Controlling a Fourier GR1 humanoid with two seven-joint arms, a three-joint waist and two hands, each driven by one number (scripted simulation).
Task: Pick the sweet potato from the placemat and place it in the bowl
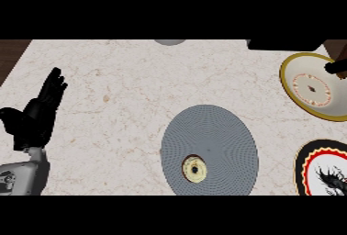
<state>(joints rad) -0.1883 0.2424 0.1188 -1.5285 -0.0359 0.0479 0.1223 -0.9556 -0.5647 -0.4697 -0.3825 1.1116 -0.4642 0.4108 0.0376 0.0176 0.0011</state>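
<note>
The sweet potato (194, 168) shows as a small cream oval with a dark middle. It lies on the lower left part of the round grey placemat (217, 133) in the middle of the counter. The bowl (298, 69), white inside with a gold rim, sits at the far right, well away from the placemat. My left hand (37, 114) stays at the left edge with its fingers straight and pointing up, holding nothing and far from the sweet potato. My right hand shows only in part. Its black fingers overlap the bowl's right rim at the view's edge.
A plate (308, 158) with a black, red and cream pattern lies at the lower right, close to the placemat. A black block (284, 44) stands at the back right and a grey round object (169, 41) at the back edge. Bare marble (122, 92) lies between my left hand and the placemat.
</note>
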